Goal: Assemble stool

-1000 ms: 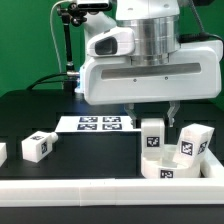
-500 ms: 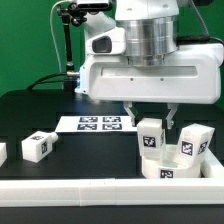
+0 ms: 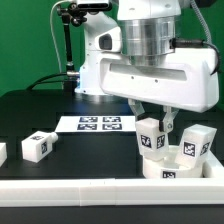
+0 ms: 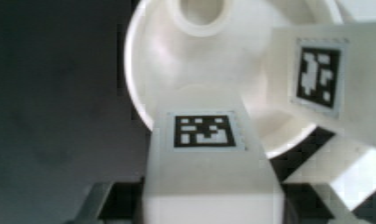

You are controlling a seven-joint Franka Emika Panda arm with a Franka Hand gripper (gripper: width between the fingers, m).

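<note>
Gripper: the gripper (image 3: 152, 121) points down from the arm's (image 3: 150, 70) broad white hand, which is tilted. Its two dark fingers (image 3: 167, 122) are drawn in against opposite sides of a small white block, so it is clamped on that block, not empty.

Held leg: the held leg (image 3: 150, 139) is a blocky white stool leg with a black-and-white square tag on its face. It stands roughly upright between the fingers. In the wrist view another tag, on the leg's far side, faces the camera, with the dark fingers at either side of the block.

Seat: the seat (image 3: 168, 169) is a low round white ring that lies on the table directly under the held leg, at the exterior view's right, close to the front rail. The leg's lower end meets the seat's rim on the exterior view's left side. Whether it sits in a socket cannot be told.

Second leg: the second leg (image 3: 193, 144), also tagged, stands at the seat just beside the held leg, on the exterior view's right.

Loose leg: the loose leg (image 3: 38, 146) lies on the table well apart, at the exterior view's left.

Marker board: the marker board (image 3: 100, 124) lies flat behind, between the loose leg and the seat.

Table: the table (image 3: 90, 155) is black.

Border rail: the border rail (image 3: 100, 190), long and white, runs along the front.
</note>
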